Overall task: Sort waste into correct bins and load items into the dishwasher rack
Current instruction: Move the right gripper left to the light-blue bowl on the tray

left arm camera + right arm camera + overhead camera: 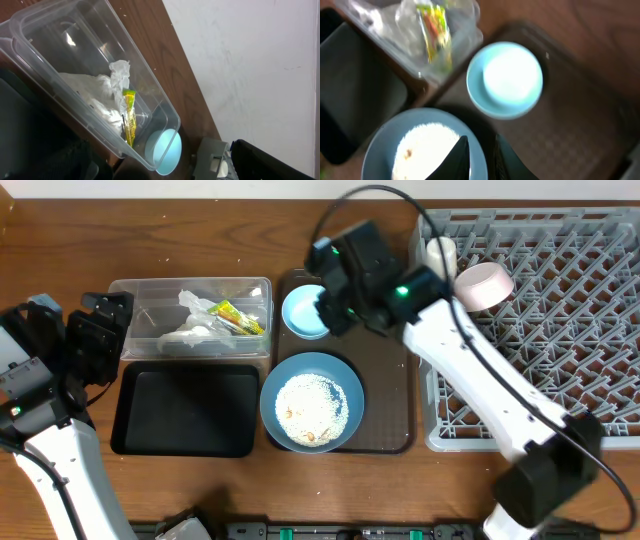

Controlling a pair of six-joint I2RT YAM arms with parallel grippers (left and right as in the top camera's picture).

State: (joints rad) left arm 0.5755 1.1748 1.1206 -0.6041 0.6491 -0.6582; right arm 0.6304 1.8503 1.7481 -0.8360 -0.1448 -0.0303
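filling the right of the overhead view, dishwasher rack (pixel 580 300), pink bowl (pixel 485 285) and white cup (pixel 440 252) at its upper-left corner. centre: brown tray (pixel 385 430) bearing large blue bowl (pixel 272 385) of rice scraps (pixel 312 410), small light blue bowl (pixel 303 315) above it. left: clear tub (pixel 150 288) holding napkin (pixel 190 330) and wrapper (pixel 238 318), black tray (pixel 185 412) just below. right gripper (pixel 481 142) over the tray, fingers a narrow gap apart (nothing between). left gripper (pixel 100 330) at far left, fingers spread wide, holding nothing.
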